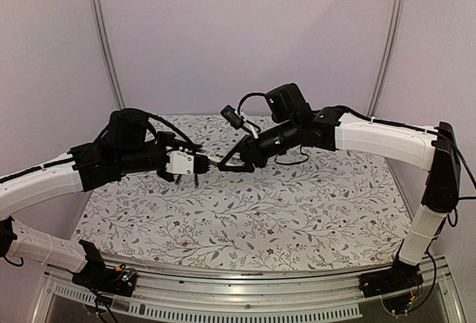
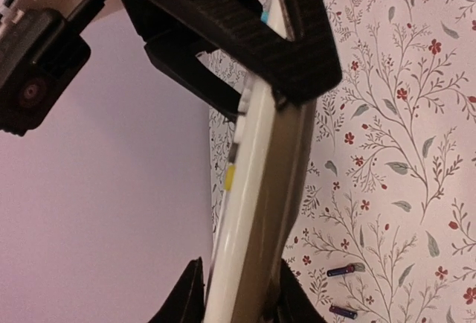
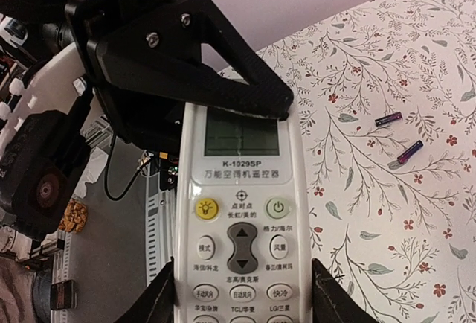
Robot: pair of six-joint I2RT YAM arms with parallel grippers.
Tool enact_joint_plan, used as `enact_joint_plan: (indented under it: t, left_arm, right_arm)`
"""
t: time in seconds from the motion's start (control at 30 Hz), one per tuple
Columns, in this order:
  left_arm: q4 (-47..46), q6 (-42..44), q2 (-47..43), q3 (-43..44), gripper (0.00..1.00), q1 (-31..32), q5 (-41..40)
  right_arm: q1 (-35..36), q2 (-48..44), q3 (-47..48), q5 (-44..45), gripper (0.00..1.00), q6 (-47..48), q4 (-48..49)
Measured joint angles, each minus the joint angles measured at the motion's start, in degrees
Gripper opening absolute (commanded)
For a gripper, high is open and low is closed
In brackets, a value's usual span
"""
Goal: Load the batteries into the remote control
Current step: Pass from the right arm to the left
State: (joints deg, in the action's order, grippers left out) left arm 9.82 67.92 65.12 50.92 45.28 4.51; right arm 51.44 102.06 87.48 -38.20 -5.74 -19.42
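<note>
The remote control (image 3: 239, 211), white with a display and buttons, is held in the air between both grippers. My right gripper (image 3: 244, 293) is shut on its button end. My left gripper (image 2: 238, 293) is shut on the other end, and its black finger covers the display's top edge in the right wrist view. The left wrist view shows the remote (image 2: 256, 189) edge-on, white face to the left, tan back to the right. Two batteries (image 3: 387, 119) (image 3: 410, 152), thin dark purple cylinders, lie apart on the floral cloth. They also show in the left wrist view (image 2: 341, 271) (image 2: 343, 312). In the top view the grippers (image 1: 195, 167) (image 1: 225, 164) meet mid-table.
The floral tablecloth (image 1: 297, 211) covers the table. A metal rail (image 1: 245, 304) runs along the near edge by the arm bases. Pale walls and two upright poles (image 1: 104, 40) stand behind. Cables hang from the right arm (image 1: 290, 159).
</note>
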Motion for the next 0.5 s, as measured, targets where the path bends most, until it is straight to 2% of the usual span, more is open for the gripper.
enact_joint_plan:
  t: [0.07, 0.17, 0.27, 0.5]
  left_arm:
    - [1.07, -0.52, -0.09, 0.55, 0.0, 0.37, -0.28]
    - [2.75, -2.64, -0.83, 1.33, 0.0, 0.98, -0.15]
    - [5.38, -9.99, -1.01, 4.07, 0.0, 1.49, 1.68]
    - [14.49, -32.52, -0.7, 10.56, 0.0, 1.57, 9.66]
  right_arm:
    - [-0.02, -0.02, 0.0, -0.52, 0.51, -0.24, -0.2]
    - [-0.02, -0.55, 0.0, -1.03, 0.77, 0.11, -0.17]
    - [0.31, -1.6, -0.11, 0.48, 0.96, 1.57, 0.72]
    - [0.31, -10.71, -5.38, 5.84, 0.99, 8.15, 6.1]
